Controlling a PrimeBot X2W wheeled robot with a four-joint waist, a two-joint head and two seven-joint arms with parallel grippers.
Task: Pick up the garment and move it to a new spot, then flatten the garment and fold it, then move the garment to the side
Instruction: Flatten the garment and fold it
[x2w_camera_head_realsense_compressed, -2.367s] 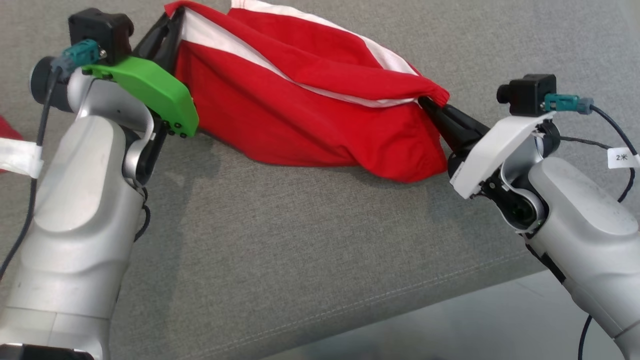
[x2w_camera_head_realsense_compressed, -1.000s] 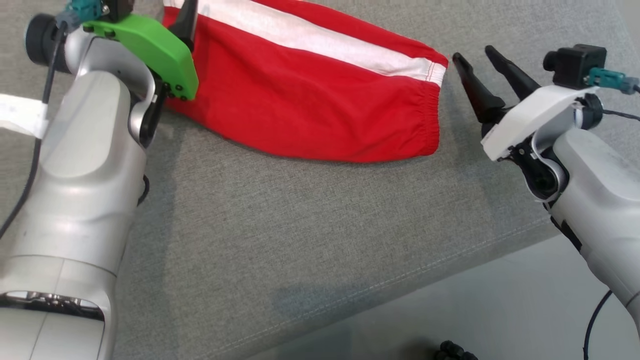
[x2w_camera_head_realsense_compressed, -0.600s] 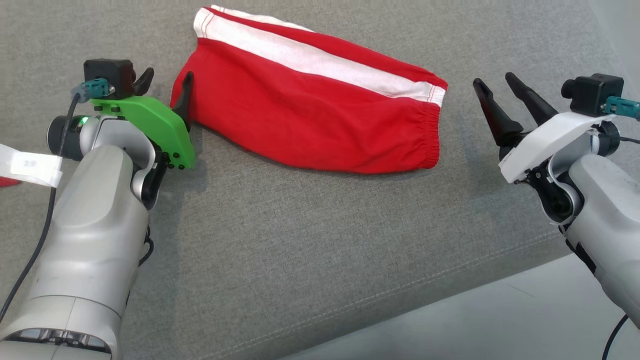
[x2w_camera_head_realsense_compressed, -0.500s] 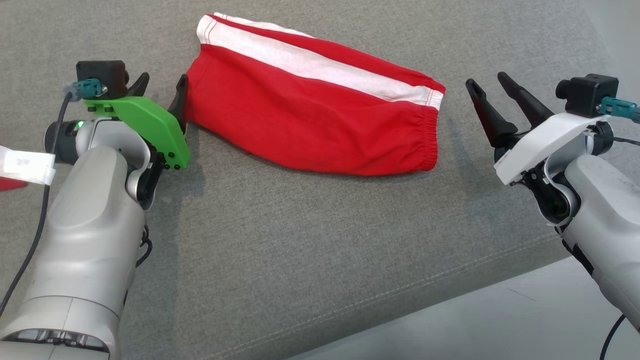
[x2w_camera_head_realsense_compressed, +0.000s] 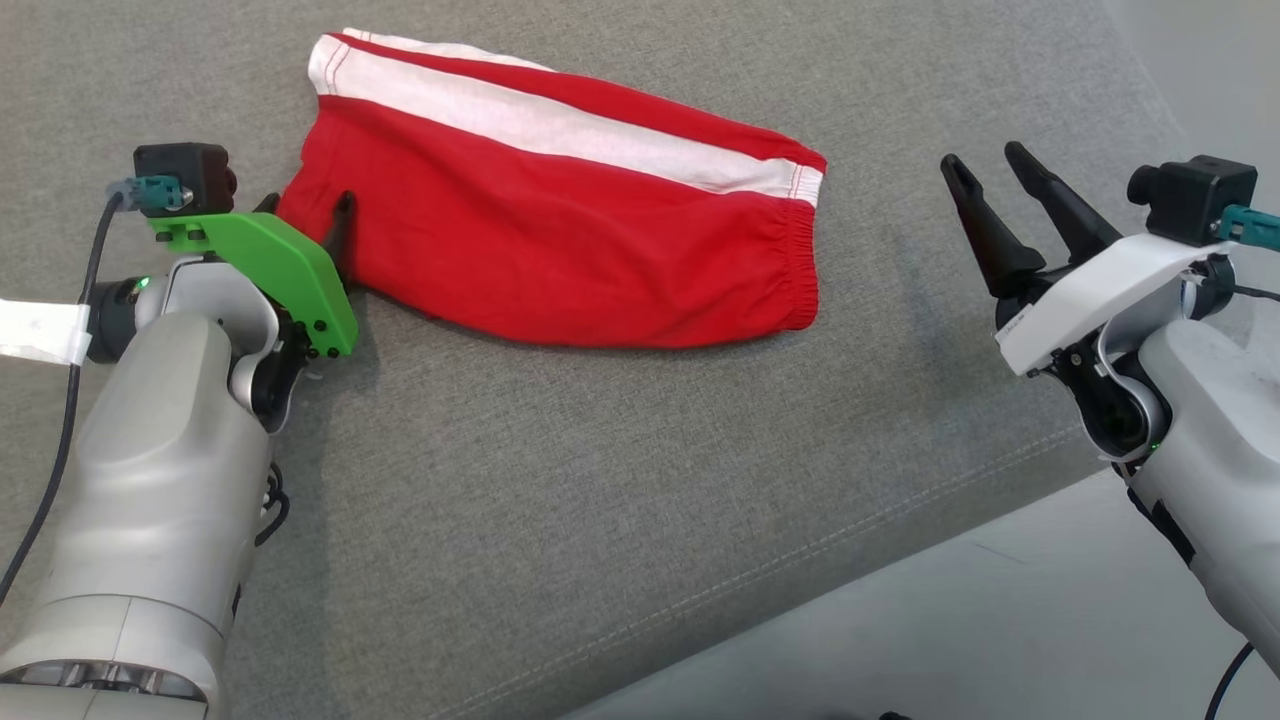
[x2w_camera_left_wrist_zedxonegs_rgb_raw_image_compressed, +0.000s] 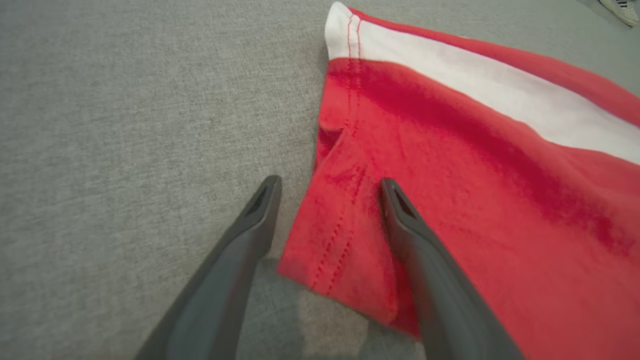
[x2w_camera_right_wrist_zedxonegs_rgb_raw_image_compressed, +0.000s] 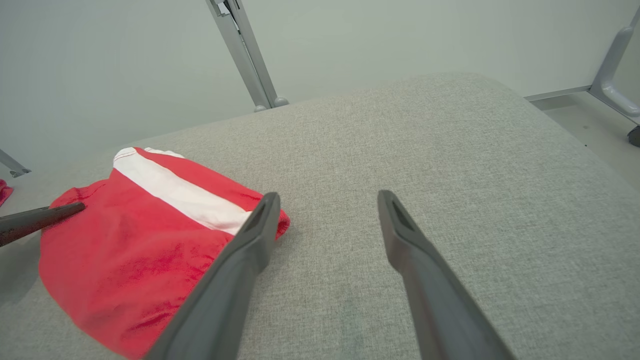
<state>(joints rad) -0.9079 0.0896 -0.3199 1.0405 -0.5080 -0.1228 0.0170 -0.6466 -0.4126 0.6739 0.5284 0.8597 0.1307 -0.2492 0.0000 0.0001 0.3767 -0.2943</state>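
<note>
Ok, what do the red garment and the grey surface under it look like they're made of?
Red garment: soft matte knit, probably cotton jersey, judging by the visible stitching and gathered elastic edge. Grey surface: woven upholstery fabric, matte, with a heathered weave and a stitched seam.

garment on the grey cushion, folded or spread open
Folded, lying flat: the garment shows as a single leg shape, elastic waistband at one end, layered hem at the other.

Two red garments are being counted on one grey cushion (x2w_camera_head_realsense_compressed: 600, 480), one lying between two pincers, the left gripper (x2w_camera_left_wrist_zedxonegs_rgb_raw_image_compressed: 330, 184) at its hem and the right gripper (x2w_camera_head_realsense_compressed: 983, 160) apart.
</note>
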